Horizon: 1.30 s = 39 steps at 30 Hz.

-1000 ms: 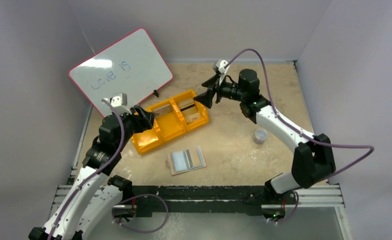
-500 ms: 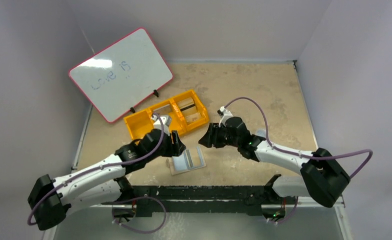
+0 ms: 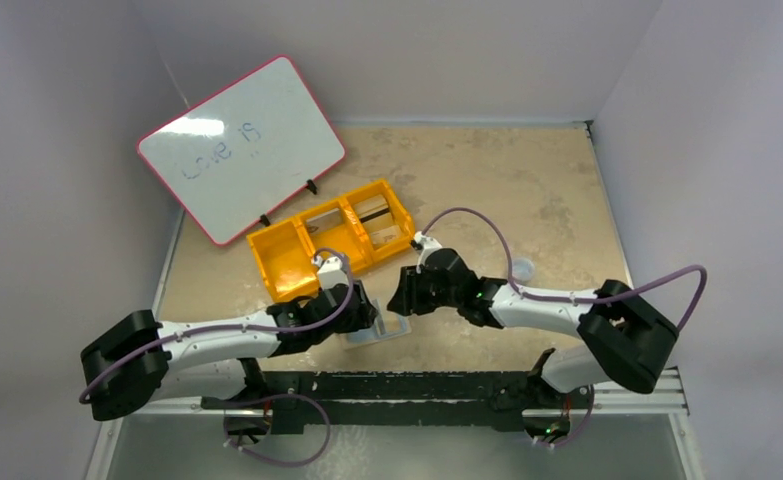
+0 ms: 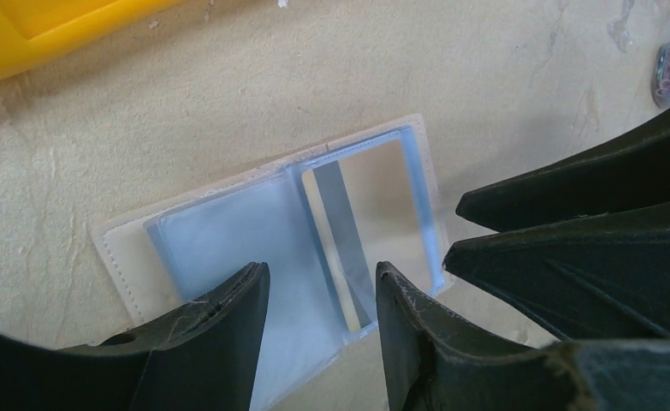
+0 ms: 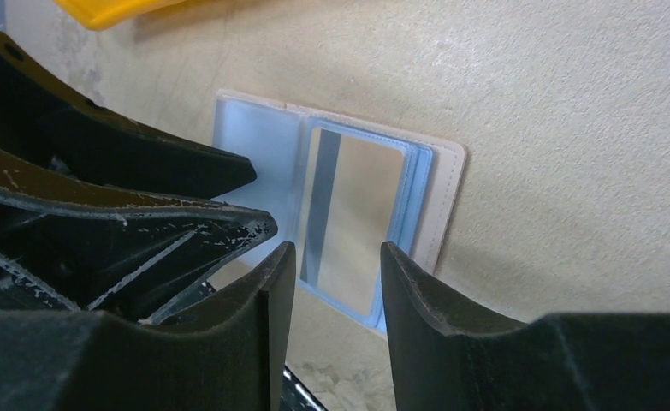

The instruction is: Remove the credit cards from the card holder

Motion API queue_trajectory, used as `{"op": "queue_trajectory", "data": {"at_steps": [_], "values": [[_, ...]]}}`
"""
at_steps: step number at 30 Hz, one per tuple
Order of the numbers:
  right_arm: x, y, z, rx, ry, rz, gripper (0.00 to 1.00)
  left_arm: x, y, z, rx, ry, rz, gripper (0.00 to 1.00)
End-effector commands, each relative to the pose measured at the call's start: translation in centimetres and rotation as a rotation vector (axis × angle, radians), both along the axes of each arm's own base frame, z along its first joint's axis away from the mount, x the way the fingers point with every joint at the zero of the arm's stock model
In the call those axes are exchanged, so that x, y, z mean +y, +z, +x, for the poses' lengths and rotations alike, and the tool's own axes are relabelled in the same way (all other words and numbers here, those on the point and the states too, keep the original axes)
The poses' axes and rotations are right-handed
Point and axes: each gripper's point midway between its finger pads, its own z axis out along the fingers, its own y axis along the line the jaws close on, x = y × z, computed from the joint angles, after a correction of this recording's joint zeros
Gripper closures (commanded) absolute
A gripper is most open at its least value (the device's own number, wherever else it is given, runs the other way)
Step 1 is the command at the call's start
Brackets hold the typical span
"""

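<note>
Surface (image 3: 527, 190): a sandy, mottled top that carries everything here, with both arms bolted at its near edge.
Whiteboard (image 3: 242, 145): pink-rimmed and propped at the far left, no part of this job.
Arms: the left arm (image 3: 217, 335) and right arm (image 3: 537, 305) stretch low and meet over the same spot near the front edge.
Yellow bin (image 3: 287, 265): three compartments, just behind the meeting point and apart from it.
Card holder (image 4: 228, 240): lies open and flat on the surface between the two arms, light-blue panels up, tan border showing.
Credit card (image 4: 374, 197): a tan card with a dark stripe by the fold, still sleeved in the panel on the right arm's side.
Left jaws: apart, the gap framing the fold and stripe; contact cannot be told.
Right jaws: apart, the gap over the card's near end, holding nothing.
Handling: the holder looks light and floppy and would likely skid or fold if tugged, so one side should pin the empty panel. The card looks thin, stiff and slick, best pinched at whatever edge clears the sleeve. Which edge that is stays unclear.
</note>
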Motion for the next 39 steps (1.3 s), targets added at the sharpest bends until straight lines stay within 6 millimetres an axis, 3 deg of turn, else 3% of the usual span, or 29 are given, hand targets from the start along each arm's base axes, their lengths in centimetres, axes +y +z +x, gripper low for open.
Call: {"op": "queue_trajectory", "data": {"at_steps": [1, 5, 12, 16, 21, 25, 32, 39], "values": [[1.0, 0.9, 1.2, -0.038, -0.008, -0.021, 0.57, -0.1, 0.8, 1.1, -0.034, 0.093, -0.05, 0.53], [1.5, 0.2, 0.8, -0.022, 0.028, -0.021, 0.63, 0.7, -0.2, 0.7, -0.018, 0.11, -0.042, 0.54], [1.5, -2.0, 0.7, 0.046, 0.023, -0.106, 0.61, 0.6, -2.1, 0.0, 0.03, 0.081, 0.003, 0.61], [1.8, -1.9, 0.2, 0.042, 0.051, -0.081, 0.64, 1.0, -3.0, -0.3, 0.05, 0.077, 0.047, 0.67], [2.4, -3.4, -0.8, 0.109, 0.106, -0.091, 0.65, 1.0, -3.6, -0.5, 0.059, 0.076, 0.059, 0.72], [3.4, -2.7, -0.8, 0.108, 0.128, -0.046, 0.79, 0.9, -3.8, -0.6, 0.064, 0.068, 0.064, 0.78], [3.1, -2.1, -0.5, 0.093, 0.105, -0.061, 0.93, 1.1, -3.9, -0.7, 0.066, 0.094, 0.023, 0.77], [5.5, 3.3, -2.3, 0.049, 0.268, 0.147, 0.84, 1.8, -3.2, -0.5, 0.041, 0.135, -0.011, 0.74]]}}
